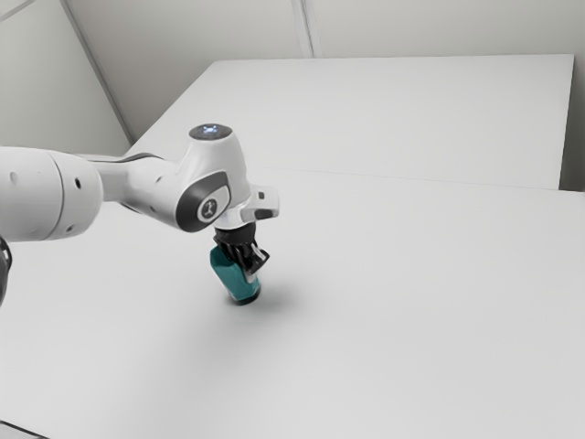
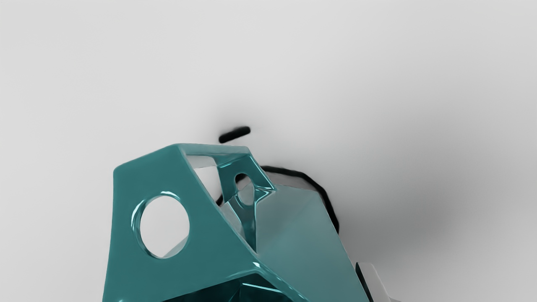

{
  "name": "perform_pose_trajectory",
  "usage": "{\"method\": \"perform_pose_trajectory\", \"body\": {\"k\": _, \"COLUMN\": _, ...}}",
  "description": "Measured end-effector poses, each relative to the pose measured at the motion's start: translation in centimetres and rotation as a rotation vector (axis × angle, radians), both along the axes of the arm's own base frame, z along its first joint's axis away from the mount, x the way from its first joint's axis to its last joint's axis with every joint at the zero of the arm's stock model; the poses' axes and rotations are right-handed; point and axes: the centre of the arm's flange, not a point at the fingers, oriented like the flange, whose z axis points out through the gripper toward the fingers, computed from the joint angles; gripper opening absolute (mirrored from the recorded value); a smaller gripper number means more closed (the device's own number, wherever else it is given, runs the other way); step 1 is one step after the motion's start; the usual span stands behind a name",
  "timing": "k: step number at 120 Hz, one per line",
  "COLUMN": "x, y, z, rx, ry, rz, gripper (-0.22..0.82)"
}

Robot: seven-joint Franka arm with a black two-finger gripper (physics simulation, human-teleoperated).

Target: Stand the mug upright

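Note:
In the exterior view the black gripper (image 1: 247,260) points down at the mug's upper part, shut on it. The teal mug (image 1: 233,277) leans, its mouth up toward the exterior view's left and its dark base low at the table. From the wrist camera, the gripper (image 2: 331,289) has one fingertip outside the body of the mug (image 2: 298,222); the other is hidden by the mug. The angular handle, with round holes through it, faces the camera, and part of the dark mouth is visible.
The mug is over a broad white table (image 1: 411,302), with a soft shadow beside it. A second pale surface (image 1: 393,110) lies beyond, before light walls. The arm comes in from the exterior view's left.

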Motion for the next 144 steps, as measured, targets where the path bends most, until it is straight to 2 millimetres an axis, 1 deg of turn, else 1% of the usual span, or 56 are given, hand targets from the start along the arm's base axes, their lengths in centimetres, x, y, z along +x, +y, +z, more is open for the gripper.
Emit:
{"method": "perform_pose_trajectory", "body": {"k": 8, "x": 0.0, "y": 0.0, "z": -0.1, "rx": -0.001, "ry": -0.003, "rz": 0.001, "gripper": -0.14}}
{"method": "perform_pose_trajectory", "body": {"k": 19, "x": 0.1, "y": 0.0, "z": -0.1, "rx": -0.003, "ry": -0.005, "rz": 0.003, "gripper": -0.11}}
{"method": "perform_pose_trajectory", "body": {"k": 58, "x": 0.2, "y": -0.1, "z": 0.2, "rx": -0.006, "ry": -0.014, "rz": 0.003, "gripper": 0.08}}
{"method": "perform_pose_trajectory", "body": {"k": 83, "x": 0.3, "y": -0.1, "z": 0.9, "rx": -0.01, "ry": -0.028, "rz": 0.002, "gripper": 0.17}}
{"method": "perform_pose_trajectory", "body": {"k": 112, "x": 0.3, "y": -0.3, "z": 2.6, "rx": -0.015, "ry": -0.055, "rz": -0.002, "gripper": 0.25}}
{"method": "perform_pose_trajectory", "body": {"k": 131, "x": 0.2, "y": -0.7, "z": 4.8, "rx": -0.023, "ry": -0.09, "rz": -0.01, "gripper": 0.27}}
{"method": "perform_pose_trajectory", "body": {"k": 144, "x": 0.1, "y": -1.3, "z": 6.8, "rx": -0.029, "ry": -0.115, "rz": -0.019, "gripper": 0.28}}
